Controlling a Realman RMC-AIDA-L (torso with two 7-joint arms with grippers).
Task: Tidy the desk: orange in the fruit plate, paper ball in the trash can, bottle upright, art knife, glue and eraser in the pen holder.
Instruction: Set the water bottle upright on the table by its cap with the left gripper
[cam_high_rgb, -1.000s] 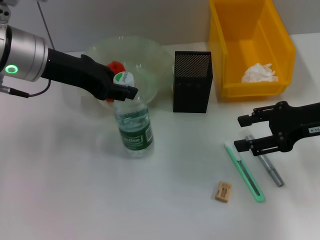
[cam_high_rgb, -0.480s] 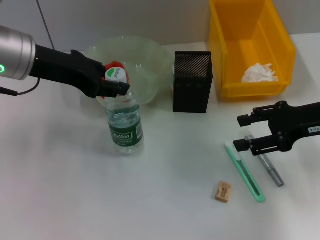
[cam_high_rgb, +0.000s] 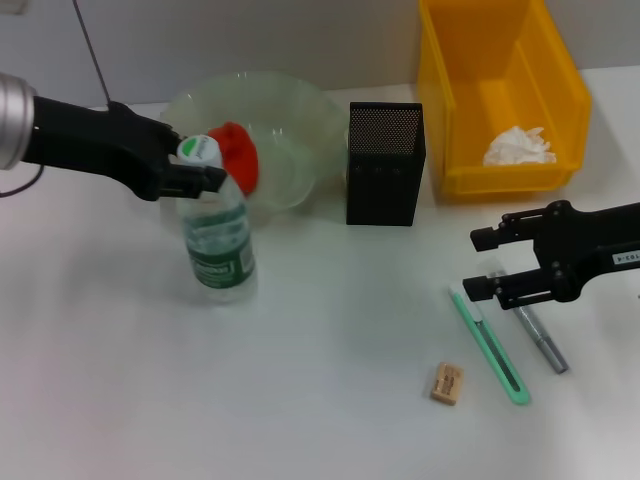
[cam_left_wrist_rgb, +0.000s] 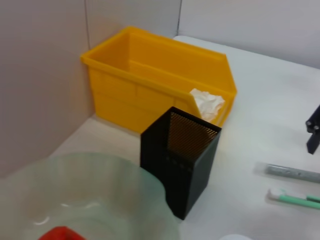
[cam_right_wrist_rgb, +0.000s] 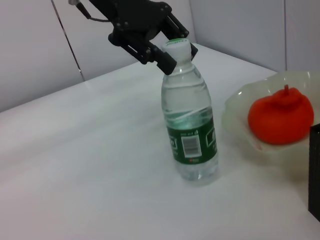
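Listing near to far:

- Lying nearest, untouched: eraser (cam_high_rgb: 447, 383), then art knife (cam_high_rgb: 490, 342) and glue (cam_high_rgb: 540, 340) side by side.
- Hovering just above those two, barely shifted: right gripper (cam_high_rgb: 480, 265), jaws apart, holding nothing.
- Still being carried toward the robot's left: bottle (cam_high_rgb: 215, 240), base close to the desk, just in front of the fruit plate (cam_high_rgb: 300, 100).
- Clamped on the bottle's cap end: left gripper (cam_high_rgb: 200, 172), the rest of the carry and the release apparently all that remains of this step.
- Waiting empty beyond: pen holder (cam_high_rgb: 385, 165).
- Resting already in the plate: orange (cam_high_rgb: 237, 155).
- Sitting farthest, in the trash can (cam_high_rgb: 440, 100): paper ball (cam_high_rgb: 517, 146).
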